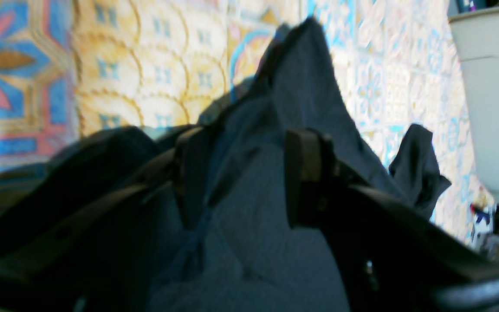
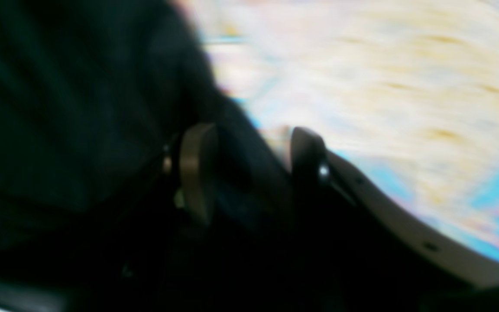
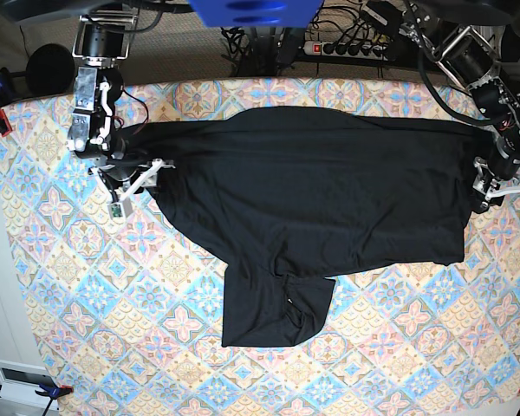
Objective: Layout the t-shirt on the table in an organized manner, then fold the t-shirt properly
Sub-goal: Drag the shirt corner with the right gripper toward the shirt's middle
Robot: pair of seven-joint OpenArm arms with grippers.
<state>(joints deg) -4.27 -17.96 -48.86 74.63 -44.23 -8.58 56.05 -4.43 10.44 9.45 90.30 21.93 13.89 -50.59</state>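
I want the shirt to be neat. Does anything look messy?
Yes. The t-shirt lies spread across the table, but its lower part near the front edge is bunched and folded over itself, so that part isn't flat.

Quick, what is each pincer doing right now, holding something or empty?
Left pincer: empty, part open above the t-shirt.
Right pincer: empty, part open above the t-shirt's other edge.

Both arms extended low over opposite table ends.
Left gripper [image 1: 241, 177] and right gripper [image 2: 249, 173] each have jaws parted above the shirt [image 3: 321, 199], holding nothing.
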